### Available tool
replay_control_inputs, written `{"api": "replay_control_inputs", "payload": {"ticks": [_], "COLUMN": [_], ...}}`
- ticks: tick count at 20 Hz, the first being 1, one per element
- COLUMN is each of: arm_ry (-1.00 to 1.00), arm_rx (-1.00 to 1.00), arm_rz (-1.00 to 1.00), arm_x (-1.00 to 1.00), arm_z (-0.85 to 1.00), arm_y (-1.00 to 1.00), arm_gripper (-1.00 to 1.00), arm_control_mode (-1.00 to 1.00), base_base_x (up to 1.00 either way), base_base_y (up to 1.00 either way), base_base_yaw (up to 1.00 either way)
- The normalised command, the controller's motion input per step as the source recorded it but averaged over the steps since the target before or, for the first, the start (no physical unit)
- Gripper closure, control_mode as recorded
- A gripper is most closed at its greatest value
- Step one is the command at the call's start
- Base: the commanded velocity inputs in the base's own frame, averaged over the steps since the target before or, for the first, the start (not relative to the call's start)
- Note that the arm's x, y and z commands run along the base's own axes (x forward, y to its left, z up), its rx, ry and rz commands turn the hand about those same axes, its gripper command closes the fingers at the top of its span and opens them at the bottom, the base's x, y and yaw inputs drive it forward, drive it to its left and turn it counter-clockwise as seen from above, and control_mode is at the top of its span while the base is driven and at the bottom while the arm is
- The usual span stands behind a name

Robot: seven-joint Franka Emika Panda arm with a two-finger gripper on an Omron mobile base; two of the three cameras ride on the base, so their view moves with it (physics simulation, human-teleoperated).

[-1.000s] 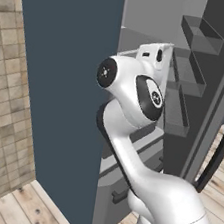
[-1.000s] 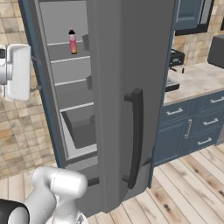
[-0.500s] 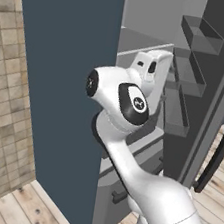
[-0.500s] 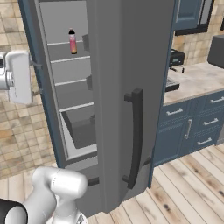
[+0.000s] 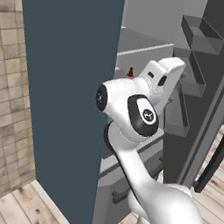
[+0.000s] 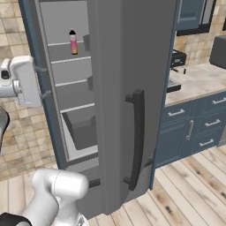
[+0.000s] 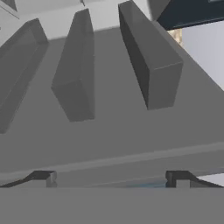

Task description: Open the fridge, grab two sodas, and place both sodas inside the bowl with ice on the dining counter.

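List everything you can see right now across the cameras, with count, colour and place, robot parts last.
fridge: one, grey with dark blue-grey side panels, door swung open, shelved interior showing.
door handle: one, dark vertical bar, on the open door's outer face.
door bins: three, grey, stacked on the door's inner side.
pink-orange bottle: one, black cap, upright on an upper fridge shelf.
dark bottle top: one, brownish, peeking out behind the arm on a fridge shelf.
worktop: one, beige, over blue cabinets, right of the fridge.
tiled wall: beige-brown, left of the fridge.
floor: light wood planks.
arm: one, white with dark joints, in front of the fridge opening.
gripper: one, dark fingertips spread open, facing the door bins, holding nothing.
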Motion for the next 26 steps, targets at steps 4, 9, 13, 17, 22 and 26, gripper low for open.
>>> {"api": "replay_control_inputs", "payload": {"ticks": [4, 9, 13, 17, 22, 26], "arm_ry": [-0.03, -0.01, -0.03, -0.04, -0.09, -0.09], "arm_rx": [0.04, 0.04, 0.05, 0.03, 0.01, 0.00], "arm_rz": [0.00, 0.00, 0.00, 0.00, 0.00, 0.00], "arm_x": [0.27, 0.30, 0.22, 0.18, 0.01, 0.00], "arm_z": [0.00, -0.07, -0.07, -0.10, -0.10, -0.09], "arm_y": [-0.04, -0.01, -0.08, -0.13, -0.29, -0.35], "arm_gripper": [-1.00, -1.00, -1.00, -1.00, -1.00, -1.00], "arm_control_mode": [-1.00, -1.00, -1.00, -1.00, -1.00, -1.00], "base_base_x": [0.00, 0.00, 0.00, 0.00, 0.00, 0.00], "base_base_y": [0.00, 0.00, 0.00, 0.00, 0.00, 0.00], "base_base_yaw": [0.00, 0.00, 0.00, 0.00, 0.00, 0.00]}}
